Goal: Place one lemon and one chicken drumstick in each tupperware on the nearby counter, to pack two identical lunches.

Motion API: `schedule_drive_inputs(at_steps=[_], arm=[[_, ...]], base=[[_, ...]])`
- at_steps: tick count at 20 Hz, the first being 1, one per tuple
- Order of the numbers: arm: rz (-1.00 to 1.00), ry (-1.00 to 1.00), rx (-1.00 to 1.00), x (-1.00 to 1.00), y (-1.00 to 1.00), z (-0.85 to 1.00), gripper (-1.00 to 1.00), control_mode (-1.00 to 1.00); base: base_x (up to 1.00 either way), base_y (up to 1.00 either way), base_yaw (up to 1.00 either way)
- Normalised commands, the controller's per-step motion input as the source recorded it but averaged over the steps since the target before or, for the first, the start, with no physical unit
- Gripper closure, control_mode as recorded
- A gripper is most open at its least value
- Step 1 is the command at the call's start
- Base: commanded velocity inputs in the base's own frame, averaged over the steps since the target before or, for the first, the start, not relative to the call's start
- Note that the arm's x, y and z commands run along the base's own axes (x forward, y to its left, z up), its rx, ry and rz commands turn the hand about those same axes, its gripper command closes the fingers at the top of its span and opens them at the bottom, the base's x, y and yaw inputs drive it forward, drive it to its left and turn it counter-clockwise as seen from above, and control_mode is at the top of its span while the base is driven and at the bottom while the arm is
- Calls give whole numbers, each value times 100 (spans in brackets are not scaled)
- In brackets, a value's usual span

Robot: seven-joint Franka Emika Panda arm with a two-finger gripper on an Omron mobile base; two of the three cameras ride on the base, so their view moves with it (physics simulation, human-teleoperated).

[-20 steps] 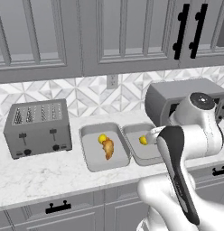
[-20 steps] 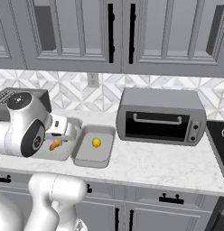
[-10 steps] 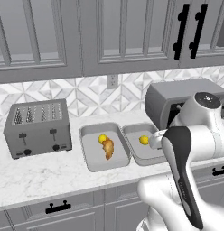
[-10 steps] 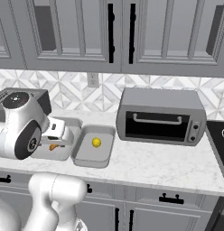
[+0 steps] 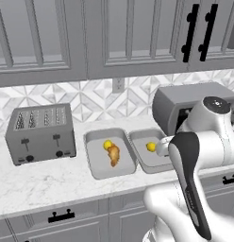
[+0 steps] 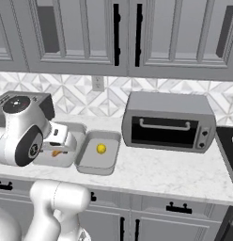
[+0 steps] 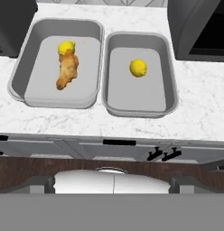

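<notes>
Counter (image 5: pixel 38 182) of white marble-like stone carries everything, largest first. Toaster oven (image 6: pixel 167 121) sits at its right end, toaster (image 5: pixel 39 131) at its left. Between them, 2 grey tupperware tubs lie side by side, rims touching. Tub nearer the toaster (image 7: pixel 57 63) holds 1 lemon (image 7: pixel 66 47) touching 1 chicken drumstick (image 7: pixel 67 71). Tub nearer the toaster oven (image 7: pixel 138 74) holds 1 lemon (image 7: pixel 138 68) alone. Gripper hangs above the counter's front edge, fingers (image 7: pixel 38 184) spread wide apart, holding nothing.
</notes>
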Motion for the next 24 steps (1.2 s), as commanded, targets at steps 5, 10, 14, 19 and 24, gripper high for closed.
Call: schedule_drive_inputs(at_steps=[5, 10, 14, 19, 24], arm=[[0, 0, 0, 0, 0, 0, -100, 100], [0, 0, 0, 0, 0, 0, -100, 100], [0, 0, 0, 0, 0, 0, -100, 100], [0, 0, 0, 0, 0, 0, -100, 100], [0, 0, 0, 0, 0, 0, -100, 100]], base=[[-64, 0, 27], [-79, -33, 74], [-74, -29, 90], [-87, -28, 84], [-73, -14, 82]])
